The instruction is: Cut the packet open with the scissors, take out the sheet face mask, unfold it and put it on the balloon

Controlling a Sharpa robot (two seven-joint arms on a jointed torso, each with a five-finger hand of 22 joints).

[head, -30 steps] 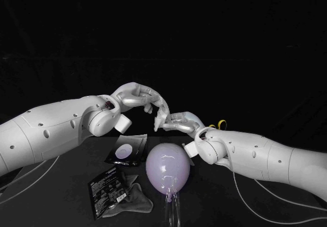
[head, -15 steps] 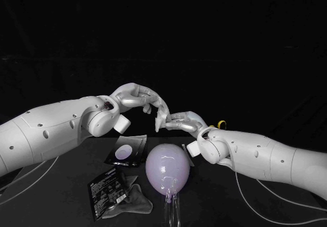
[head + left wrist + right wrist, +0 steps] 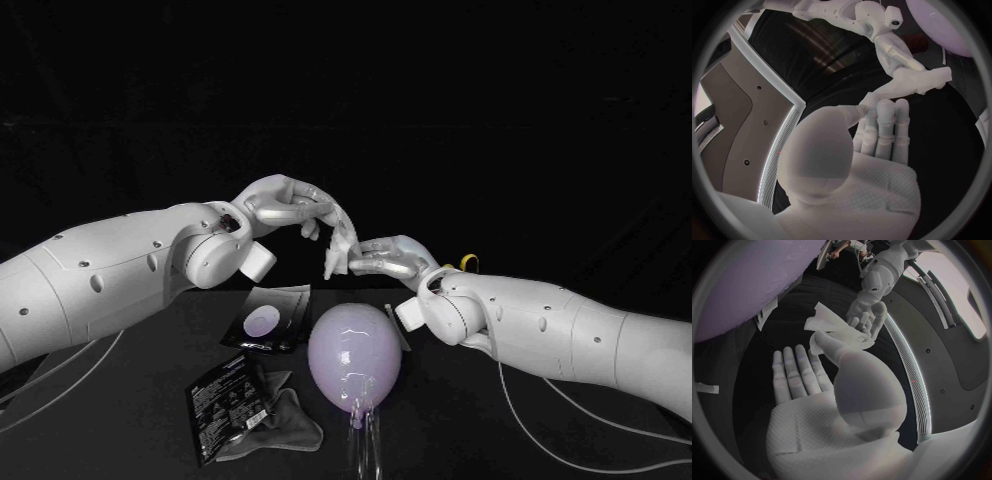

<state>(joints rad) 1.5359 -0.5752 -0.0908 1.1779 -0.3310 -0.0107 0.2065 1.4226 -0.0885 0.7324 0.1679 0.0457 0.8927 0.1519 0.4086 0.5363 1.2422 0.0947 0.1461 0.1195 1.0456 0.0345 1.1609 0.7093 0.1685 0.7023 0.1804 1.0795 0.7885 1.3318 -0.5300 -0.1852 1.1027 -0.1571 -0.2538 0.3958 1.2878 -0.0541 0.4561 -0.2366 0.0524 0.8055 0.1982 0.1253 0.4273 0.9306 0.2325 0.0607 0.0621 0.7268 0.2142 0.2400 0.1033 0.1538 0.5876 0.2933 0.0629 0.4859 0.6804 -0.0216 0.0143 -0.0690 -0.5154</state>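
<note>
Our left hand (image 3: 293, 207) and right hand (image 3: 384, 257) both pinch the sheet mask (image 3: 342, 240) between their fingers (image 3: 882, 125). We hold it above the balloon (image 3: 353, 360).

No text can be read: the dark packet (image 3: 221, 403) on the surface (image 3: 462, 430) carries fine white print, too small to make out

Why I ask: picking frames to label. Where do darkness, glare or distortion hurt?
Head view: black table merges with the dark backdrop; balloon carries a soft sheen. Wrist views: fisheye curves straight edges; right wrist view has the balloon looming, sheet mask well lit.
</note>
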